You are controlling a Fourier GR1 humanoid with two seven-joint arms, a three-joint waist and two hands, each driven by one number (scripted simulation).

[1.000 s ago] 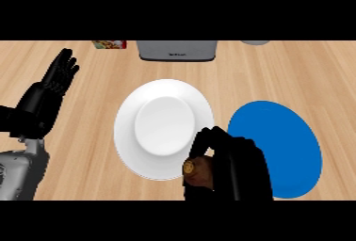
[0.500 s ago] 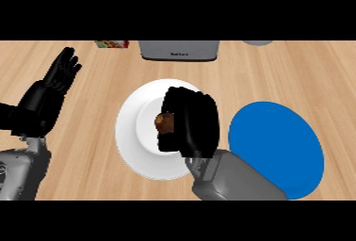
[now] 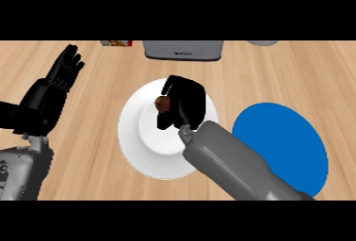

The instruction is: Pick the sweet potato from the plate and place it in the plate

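Observation:
My right hand (image 3: 186, 104) hangs over the white plate (image 3: 135, 136), fingers curled round a brown sweet potato (image 3: 163, 102), of which only a small part shows at the hand's left side. The grey right forearm crosses the plate's lower right rim. To the right lies a blue plate (image 3: 285, 141) with nothing on it. My left hand (image 3: 52, 96) rests open at the left edge, fingers pointing up.
A grey appliance (image 3: 184, 50) stands at the back of the wooden counter. A small colourful box (image 3: 116, 43) sits at the back left, and a grey round object (image 3: 262, 42) at the back right.
My right hand has carried the sweet potato from near the white plate's lower right rim up over the plate's middle. The left hand has stayed still.

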